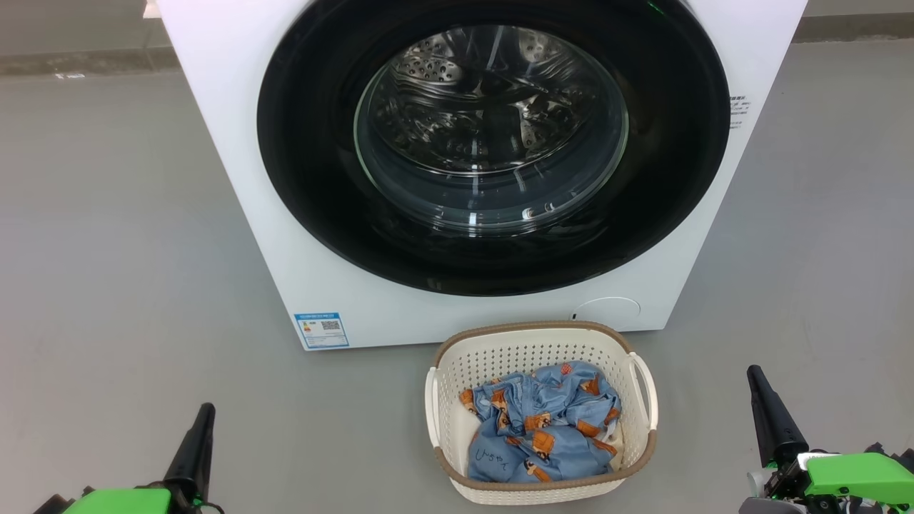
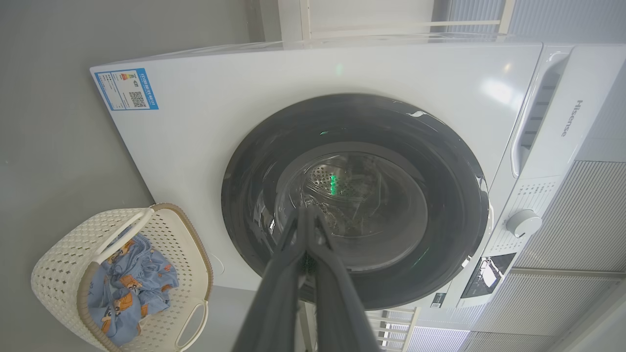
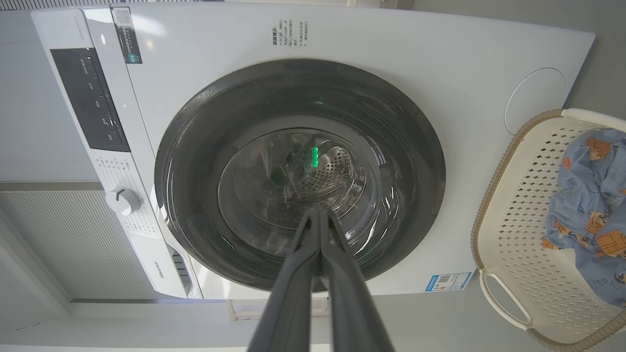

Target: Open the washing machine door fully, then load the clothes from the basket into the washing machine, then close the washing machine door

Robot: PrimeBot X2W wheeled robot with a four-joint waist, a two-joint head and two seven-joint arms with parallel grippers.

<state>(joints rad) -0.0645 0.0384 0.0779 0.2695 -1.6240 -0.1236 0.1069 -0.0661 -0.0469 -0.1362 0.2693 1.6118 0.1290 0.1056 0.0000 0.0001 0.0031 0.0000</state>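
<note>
On the grey floor (image 1: 107,250) before us we count one washing machine (image 1: 228,200), one basket (image 1: 457,371) and one heap of clothes (image 1: 543,428). Machine: white box with one round door (image 1: 493,135), black rim and glass centre, standing slightly ajar. The steel drum (image 1: 435,68) shows through the glass. We note one blue label (image 1: 321,330) at the lower left of the front, one round cover (image 1: 607,310) at the lower right, and one dial (image 2: 523,223) on the control panel. Basket: cream, perforated, brown rim, two white handles (image 1: 645,389), upright on the floor just in front of the machine, below the round cover. Contents: the clothes, light blue with orange-brown figures and a dark scribble, crumpled together below the rim. We cannot tell how many garments make up the heap. Grippers: two. Our left gripper (image 1: 207,410) sits at the lower left of the head view and our right gripper (image 1: 755,373) at the lower right, both well apart from basket and machine. Each is clenched, fingertips pressed together, grasping nothing. Both wrist views show the closed fingers pointing toward the door.
</note>
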